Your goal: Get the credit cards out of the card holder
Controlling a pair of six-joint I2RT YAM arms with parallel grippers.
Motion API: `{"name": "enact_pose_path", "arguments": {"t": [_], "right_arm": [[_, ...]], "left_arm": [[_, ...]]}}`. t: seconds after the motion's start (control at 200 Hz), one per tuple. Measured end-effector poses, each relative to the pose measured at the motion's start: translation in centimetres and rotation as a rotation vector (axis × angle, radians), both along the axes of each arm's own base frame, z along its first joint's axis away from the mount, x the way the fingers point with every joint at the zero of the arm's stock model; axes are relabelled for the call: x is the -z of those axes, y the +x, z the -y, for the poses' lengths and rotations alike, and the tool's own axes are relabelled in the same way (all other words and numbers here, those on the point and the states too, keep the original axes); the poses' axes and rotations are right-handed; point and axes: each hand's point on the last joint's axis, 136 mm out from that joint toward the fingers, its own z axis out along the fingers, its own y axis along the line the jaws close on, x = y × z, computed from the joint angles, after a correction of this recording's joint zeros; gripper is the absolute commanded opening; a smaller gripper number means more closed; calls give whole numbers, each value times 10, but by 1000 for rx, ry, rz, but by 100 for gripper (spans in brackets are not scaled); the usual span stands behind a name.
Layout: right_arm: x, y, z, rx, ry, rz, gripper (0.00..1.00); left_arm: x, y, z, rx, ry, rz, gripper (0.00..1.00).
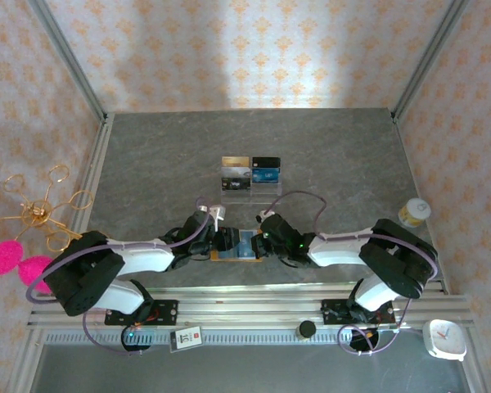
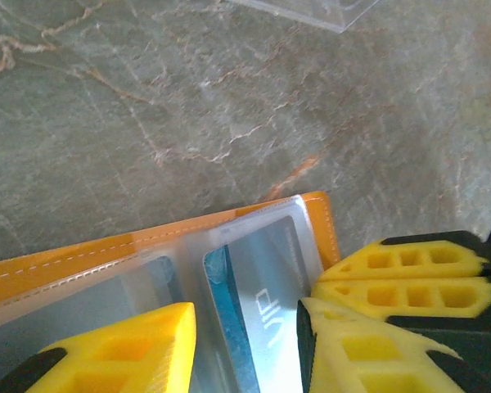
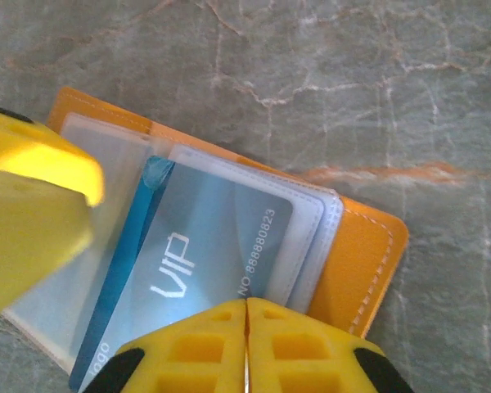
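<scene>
At the near edge of the grey stone-pattern table [image 1: 147, 164], midway between the two arm bases, the card holder [image 1: 233, 259] lies opened flat, orange leather down and clear sleeves up. The left gripper [image 2: 245, 315] stands over it released: its yellow fingers [image 2: 123, 352] are spread apart, with a clear sleeve and the light blue card [image 2: 266, 319] in the gap between them. The right gripper [image 3: 245, 327] is clenched, its two fingers pressed together at the near edge of the same card; whether they pinch the card or the sleeve cannot be told. The light blue card [image 3: 196, 270], marked VIP, sits in a clear sleeve, its left end projecting past the sleeve edge. In the top view the left gripper [image 1: 222, 242] and the right gripper [image 1: 260, 239] meet over the card holder from either side. Farther out, at the table's middle, a clear stand [image 1: 262, 187] carries five other cards [image 1: 264, 174] in three rows. A small jar [image 1: 413, 213] stands at the right edge of the table.
</scene>
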Motion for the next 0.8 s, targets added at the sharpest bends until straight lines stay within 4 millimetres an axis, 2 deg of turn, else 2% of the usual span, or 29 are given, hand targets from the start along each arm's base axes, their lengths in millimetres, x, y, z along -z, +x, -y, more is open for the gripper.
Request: {"name": "enact_pose_path", "arguments": {"t": [0.315,0.556,0.801], "right_arm": [[0,1,-4,1,21,-2,5],[1,0,-10,-3,58,-14,4],[1,0,-10,6,72,-15,3]], "left_arm": [[4,1,-2,0,28,-4,37],[7,3,0,-2,25,-6,29],[10,0,-3,-11,22,-21,15]]}}
